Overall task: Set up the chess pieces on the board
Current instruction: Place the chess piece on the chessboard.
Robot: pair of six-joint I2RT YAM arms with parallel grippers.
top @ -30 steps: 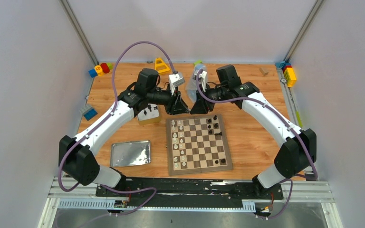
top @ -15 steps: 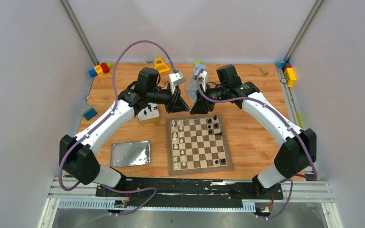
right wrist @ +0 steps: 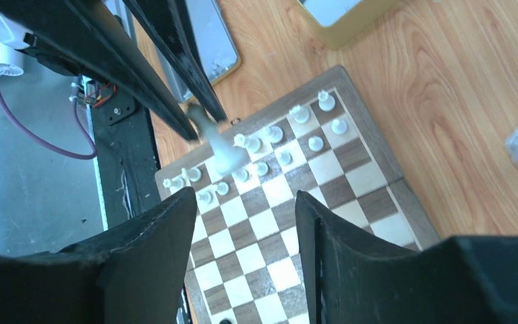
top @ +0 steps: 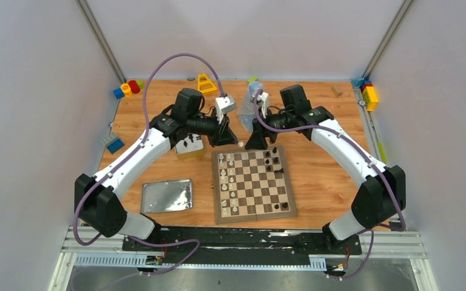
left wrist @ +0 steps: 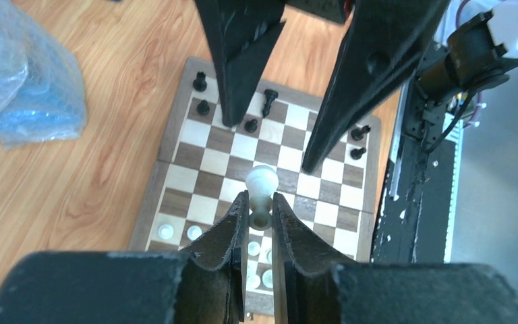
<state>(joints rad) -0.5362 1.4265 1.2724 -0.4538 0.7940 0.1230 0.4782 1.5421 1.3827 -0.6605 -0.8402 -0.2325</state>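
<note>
Right gripper (right wrist: 244, 196), newly parted, is standing released; left gripper (left wrist: 259, 197) is clenching, between tapered black fingers, a smooth, round-headed cream chess piece (left wrist: 262, 181) above the checkered wooden board (left wrist: 232, 139).

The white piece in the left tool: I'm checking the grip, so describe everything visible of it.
The white piece is a cream, glossy, plastic-looking, pawn-like figure with a round head and narrow neck. The left tool pinches its lower body, with the head sticking out beyond the tips. It hangs in the air, clear of the board, touching nothing else.
</note>
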